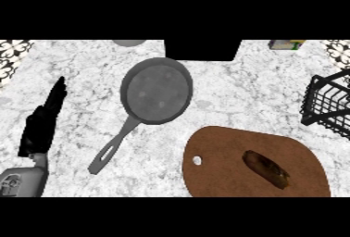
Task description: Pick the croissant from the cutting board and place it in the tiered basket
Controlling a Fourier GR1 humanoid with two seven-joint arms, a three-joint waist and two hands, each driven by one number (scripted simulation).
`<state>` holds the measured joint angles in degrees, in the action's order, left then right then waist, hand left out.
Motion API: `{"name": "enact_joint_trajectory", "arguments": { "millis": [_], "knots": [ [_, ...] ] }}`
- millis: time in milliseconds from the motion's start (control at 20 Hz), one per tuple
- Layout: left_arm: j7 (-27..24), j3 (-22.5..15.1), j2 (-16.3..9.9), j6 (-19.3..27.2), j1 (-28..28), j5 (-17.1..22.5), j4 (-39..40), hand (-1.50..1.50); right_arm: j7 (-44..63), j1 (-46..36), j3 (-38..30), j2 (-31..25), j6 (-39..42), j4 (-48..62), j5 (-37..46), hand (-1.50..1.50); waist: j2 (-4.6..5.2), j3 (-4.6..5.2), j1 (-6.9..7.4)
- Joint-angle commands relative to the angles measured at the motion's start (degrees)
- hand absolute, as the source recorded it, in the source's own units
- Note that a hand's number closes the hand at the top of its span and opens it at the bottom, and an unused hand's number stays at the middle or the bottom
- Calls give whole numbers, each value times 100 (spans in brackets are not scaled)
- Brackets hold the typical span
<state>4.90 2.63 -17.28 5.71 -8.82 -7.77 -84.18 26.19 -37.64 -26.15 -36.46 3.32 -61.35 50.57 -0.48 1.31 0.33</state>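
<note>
— Marble desk (239,88): where's the croissant (267,169)?
— On the brown cutting board (226,176), right of the frying pan (156,91). Wire tiered basket (329,106) at far right.
— And the left robot hand (42,122)?
— Fingers straight, holding nothing.

A matt grey metal look is shown by the frying pan (156,91), and a smooth brown wooden one by the cutting board (226,152). The counter (239,92) is veined like white marble; the tiered basket (328,104) is formed of black wire.
</note>
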Motion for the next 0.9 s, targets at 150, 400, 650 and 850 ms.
{"name": "enact_joint_trajectory", "arguments": {
  "millis": [150,400,650,850],
  "knots": [
    [-345,164,-3,-48,260,35,90,0,13,494,-416,256,-504,-671,-440,-150,31,-129,-70],
    [167,-90,109,-44,308,-132,-486,0,-113,339,-799,-199,-773,-751,-686,-150,32,-133,-28],
    [-399,275,87,-102,40,45,395,0,694,869,-1264,-425,-152,-1753,-1069,-150,22,-125,-143],
    [23,3,254,213,-75,-333,14,0,783,1432,-2142,-485,342,-2008,-1901,-150,8,-131,-221]
  ]
}}
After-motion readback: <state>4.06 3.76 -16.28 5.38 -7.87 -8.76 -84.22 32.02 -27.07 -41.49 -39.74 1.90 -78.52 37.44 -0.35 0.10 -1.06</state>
